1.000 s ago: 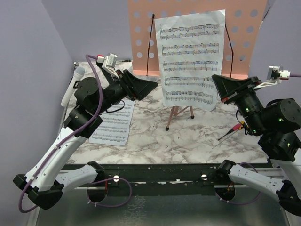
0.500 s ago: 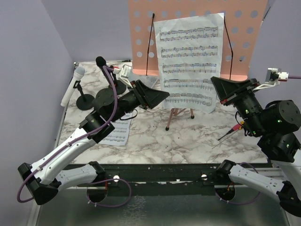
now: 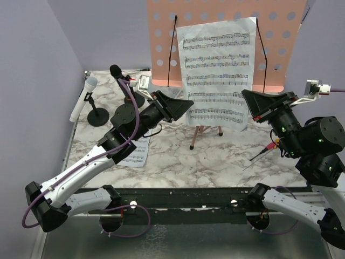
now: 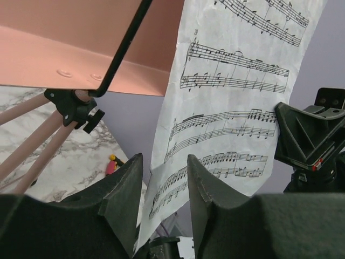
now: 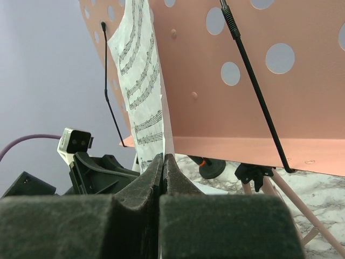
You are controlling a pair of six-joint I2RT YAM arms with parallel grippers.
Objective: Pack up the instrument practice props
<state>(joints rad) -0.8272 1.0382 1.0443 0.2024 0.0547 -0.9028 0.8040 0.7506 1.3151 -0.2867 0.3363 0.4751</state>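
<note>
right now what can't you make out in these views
- Top view: board top cut off by the frame edge.
- Top view: table sheet mostly under the left arm.
- Left wrist: sheet lower corner behind the left gripper.
- Right wrist: sheet's lower part behind the right gripper.

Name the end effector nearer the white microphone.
Left. Left end effector sits right of the white microphone; right end effector farther right, at the far edge of the sheet-music page.

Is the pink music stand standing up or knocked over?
Standing up. Its legs are on the table, and the right gripper holds a page up in front of its board.
</note>
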